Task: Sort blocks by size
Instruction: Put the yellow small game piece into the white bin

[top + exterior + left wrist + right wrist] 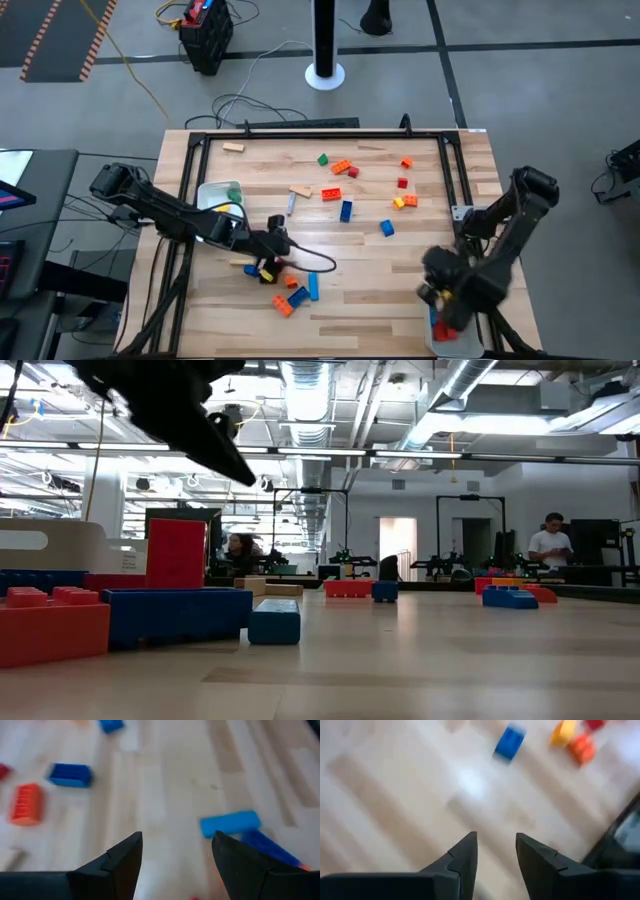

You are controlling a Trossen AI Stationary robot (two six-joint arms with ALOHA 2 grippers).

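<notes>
The pale wooden table (360,290) is standing on a grey floor strewn with cables. Blocks (344,210) are lying scattered across its middle, with a cluster (290,290) near the front-left. The left gripper (282,243) is hovering over that cluster, its fingers (125,860) standing apart and empty. The right gripper (495,851) is hanging over bare wood at front-right, fingers parted, holding nothing. The low view is showing the room, with a person (550,540) standing far off.
</notes>
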